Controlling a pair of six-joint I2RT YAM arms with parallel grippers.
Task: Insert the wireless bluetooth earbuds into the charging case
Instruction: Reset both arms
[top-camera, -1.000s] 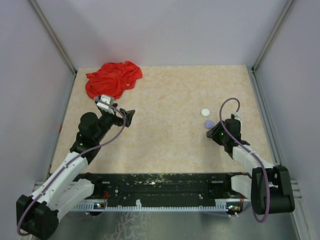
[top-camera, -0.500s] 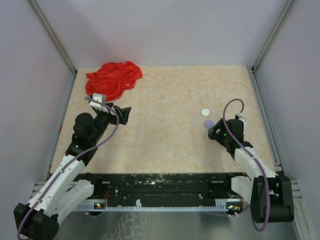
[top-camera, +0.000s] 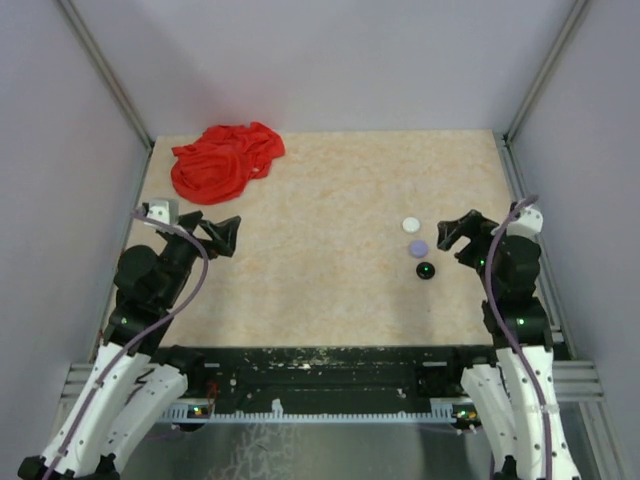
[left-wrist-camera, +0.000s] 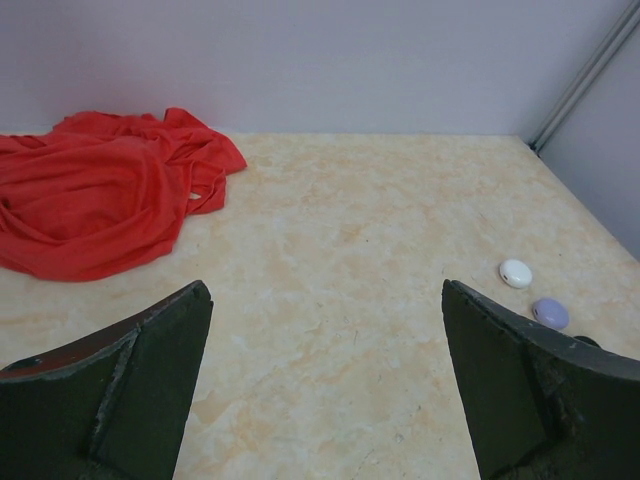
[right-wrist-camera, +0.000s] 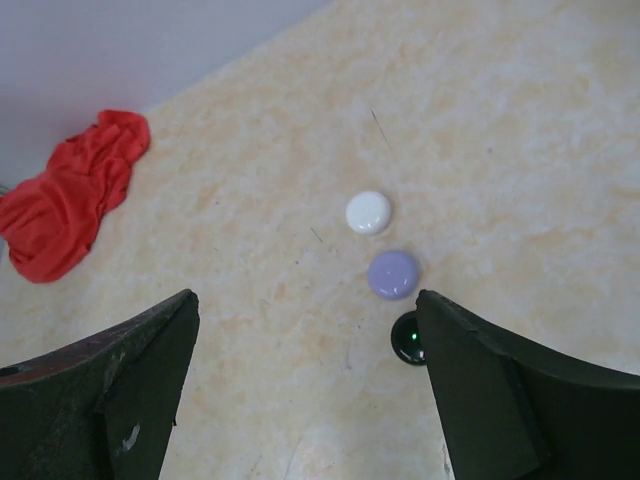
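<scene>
Three round puck-shaped charging cases lie in a row on the table's right side: a white case (top-camera: 411, 224) (right-wrist-camera: 368, 212), a lavender case (top-camera: 418, 247) (right-wrist-camera: 393, 274) and a black case (top-camera: 426, 270) (right-wrist-camera: 407, 340) with a green light on it. All three look closed. The wireless bluetooth earbuds are out of view. My right gripper (top-camera: 458, 241) (right-wrist-camera: 307, 297) hangs open just right of the row and holds nothing. Far to the left, my left gripper (top-camera: 222, 236) (left-wrist-camera: 325, 290) is wide open and empty. In the left wrist view, the white case (left-wrist-camera: 516, 273) and lavender case (left-wrist-camera: 550, 313) show.
A crumpled red cloth (top-camera: 225, 160) (left-wrist-camera: 100, 200) lies at the table's back left corner. Grey walls with metal posts (top-camera: 530, 90) close the table on three sides. The black rail (top-camera: 320, 370) with the arm bases runs along the near edge.
My right gripper opened and drew back to the right, leaving the black case bare on the table. The left arm pulled back toward the left edge, still open.
</scene>
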